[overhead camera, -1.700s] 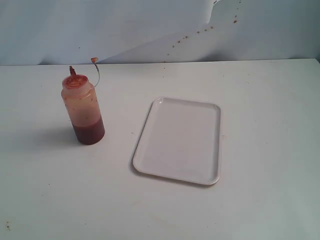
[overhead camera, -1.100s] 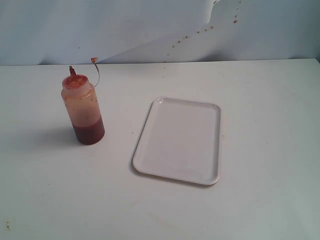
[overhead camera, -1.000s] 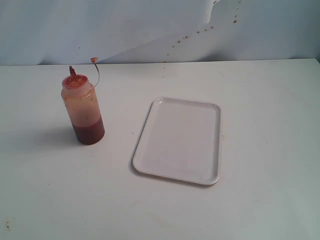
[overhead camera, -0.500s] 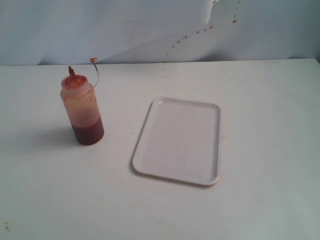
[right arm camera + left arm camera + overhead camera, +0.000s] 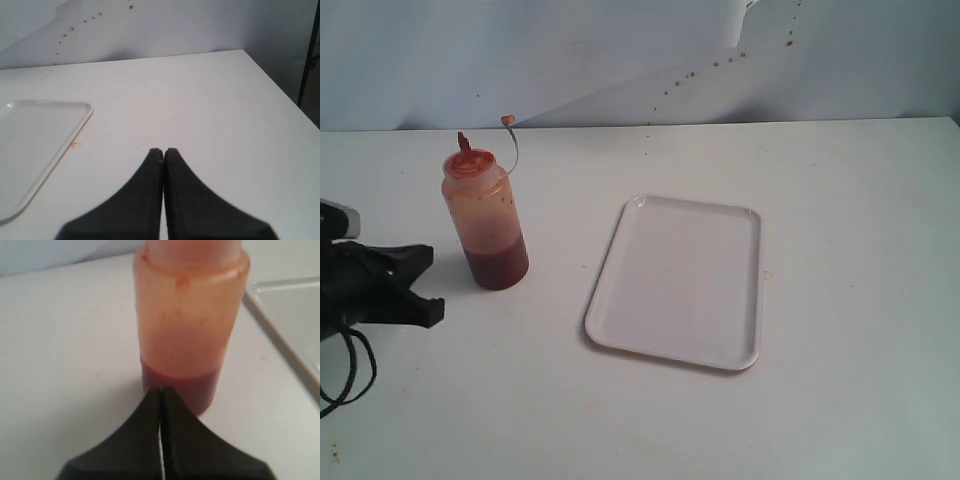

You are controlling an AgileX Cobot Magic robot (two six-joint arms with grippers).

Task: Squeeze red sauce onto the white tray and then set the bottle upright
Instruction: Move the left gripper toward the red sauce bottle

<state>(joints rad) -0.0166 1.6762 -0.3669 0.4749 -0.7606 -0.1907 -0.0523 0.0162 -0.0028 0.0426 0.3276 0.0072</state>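
Pressing flat together, the left jaws show only a hairline seam between their black tips, and they hold nothing. Dead ahead of those tips stands the bottle (image 5: 190, 325), upright on the desk (image 5: 840, 200). It's close to the jaws but apart from them, with a strip of bare desk showing between the two in the exterior view. Nearest the jaws is the bottle's foot, where the red sauce (image 5: 181, 386) sits in a dark band at the bottom. Above that band the clear wall is smeared orange. At the top, farthest from the jaws, the pointed red nozzle (image 5: 465, 146) stands straight up. Its small cap (image 5: 507, 120) hangs out to one side on a thin curved tether. Past the bottle and off to the side lies the white tray (image 5: 680, 285), flat on the desk, plain white and well apart from the left jaws. Behind those jaws, the left arm (image 5: 365, 290) is a black bulk at the edge of the exterior view, with a cable (image 5: 350, 380) looping beneath it.

Over to the right jaws: they're shut tight too, tip against tip, gripping nothing. They sit well above open desk. The tray's rounded corner lies ahead of them and off to one side, not touching. Farther out still rises the pale backdrop (image 5: 620, 50), flecked with small red spots.
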